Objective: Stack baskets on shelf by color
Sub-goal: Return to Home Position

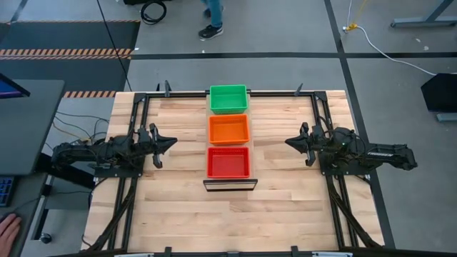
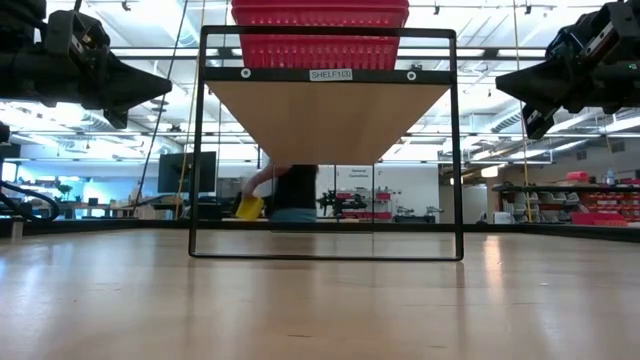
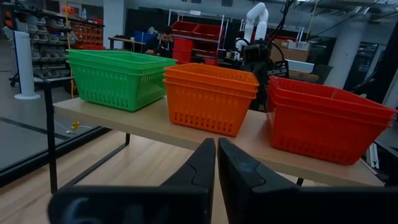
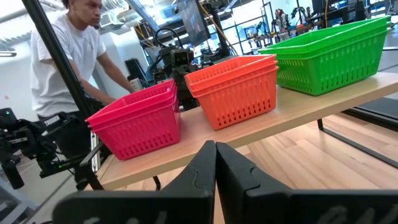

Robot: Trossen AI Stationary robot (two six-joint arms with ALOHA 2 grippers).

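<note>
The baskets sit on the shelf (image 3: 146, 119) in three piles sorted by colour: green pile (image 1: 228, 99) at the far end, orange pile (image 1: 228, 129) in the middle, red pile (image 1: 228, 162) at the near end by the dark front edge. Each pile is nested square and upright; the layered rims show more than one basket per pile, though the exact count cannot be fixed. The piles stand just beside one another without overlapping, which suits a board that takes three footprints in a row. No basket shows on the tabletop (image 1: 178, 207), so the sorting appears complete.

The left gripper (image 1: 172, 142) hangs over the table to the left of the shelf, well apart from the piles and pointing towards them; its fingers (image 3: 199, 168) are pressed together and hold nothing. The right gripper (image 1: 288, 142) mirrors it on the right side, fingers likewise closed and empty. This symmetrical, empty stance fits arms parked at rest, clear of the finished work.

A person (image 4: 65, 59) stands beyond the table, away from both arms.
</note>
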